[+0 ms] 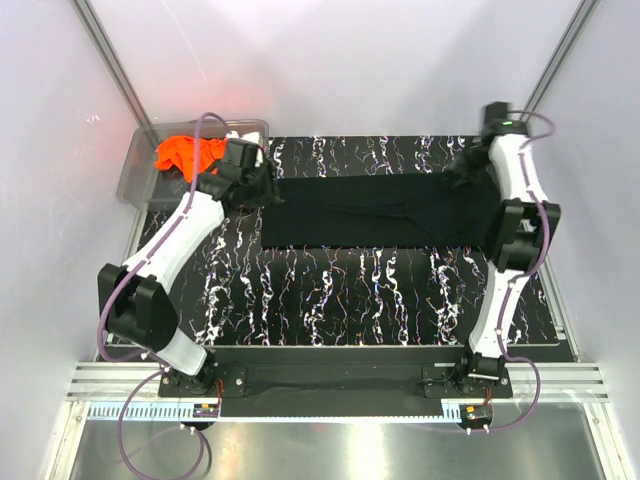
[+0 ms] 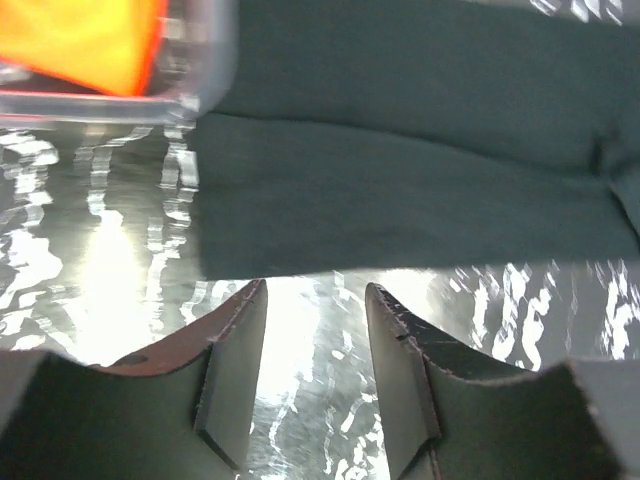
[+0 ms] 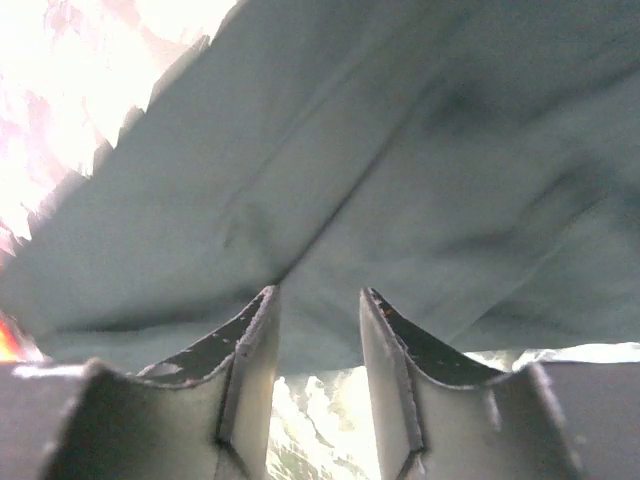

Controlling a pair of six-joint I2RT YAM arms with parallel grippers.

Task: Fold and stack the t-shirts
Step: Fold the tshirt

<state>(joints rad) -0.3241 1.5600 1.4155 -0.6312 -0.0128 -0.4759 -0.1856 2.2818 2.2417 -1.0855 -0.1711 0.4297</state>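
The left fingers (image 2: 235, 350) stand spread and empty just short of the black t-shirt (image 1: 380, 210), at its left end, with the arm stretched far beside the bin (image 1: 135, 185) that holds the orange t-shirt (image 1: 185, 153). The black one lies as a long strip across the far tabletop (image 1: 330, 290). At its right end the right fingers (image 3: 250, 350), also parted, overlap its edge.

Right pincer (image 3: 318, 295): fingers held apart, nothing gripped.
Black t-shirt (image 3: 400, 150): lightly creased, edge seen just past the fingertips.
Bench (image 3: 310, 425): glimpsed in the gap.
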